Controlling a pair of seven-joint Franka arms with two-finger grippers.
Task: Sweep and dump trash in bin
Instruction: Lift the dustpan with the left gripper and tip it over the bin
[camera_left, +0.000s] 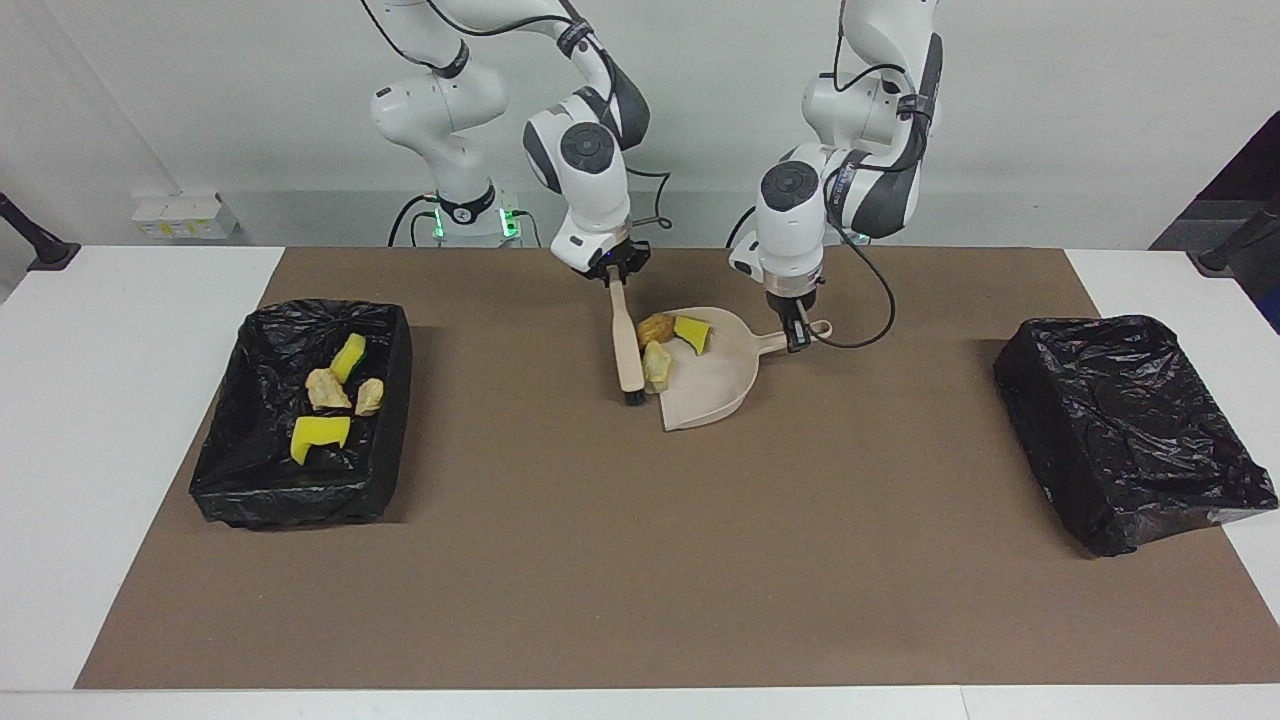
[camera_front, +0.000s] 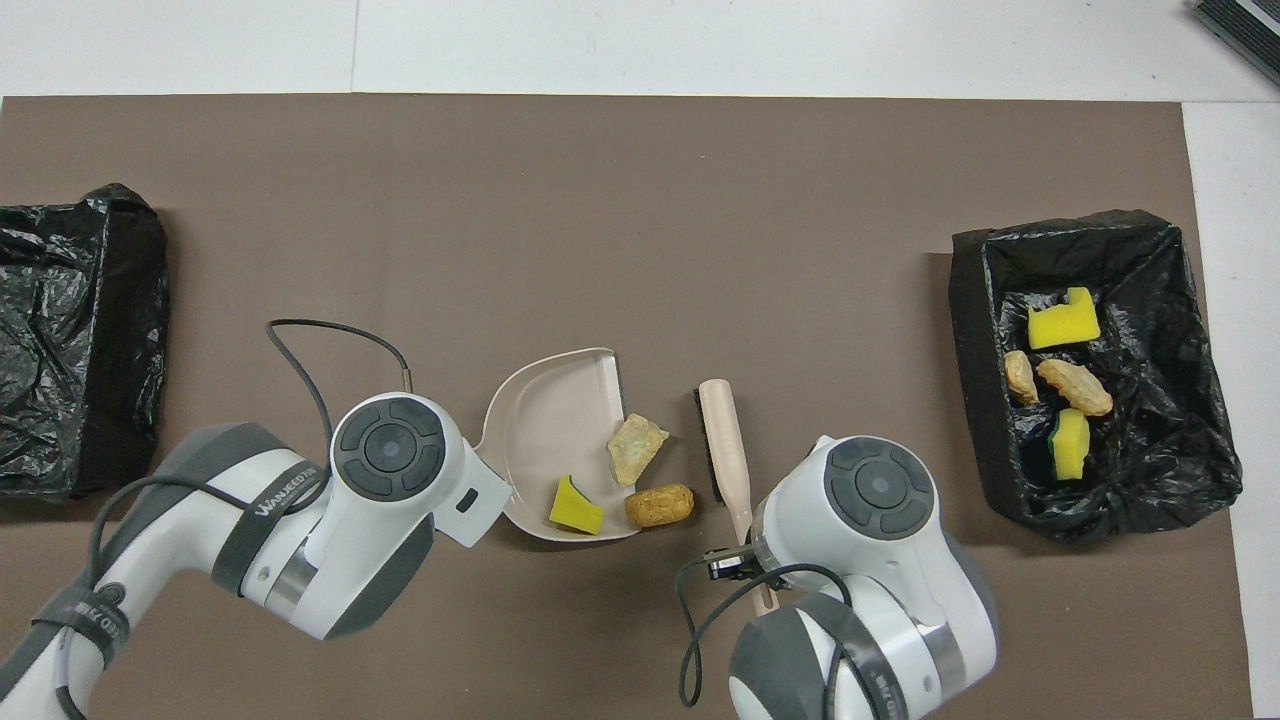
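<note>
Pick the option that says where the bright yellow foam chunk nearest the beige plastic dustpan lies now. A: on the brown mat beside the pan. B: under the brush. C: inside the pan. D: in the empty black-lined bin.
C: the yellow foam chunk rests on the floor of the beige dustpan, within its rim, in both views.
</note>
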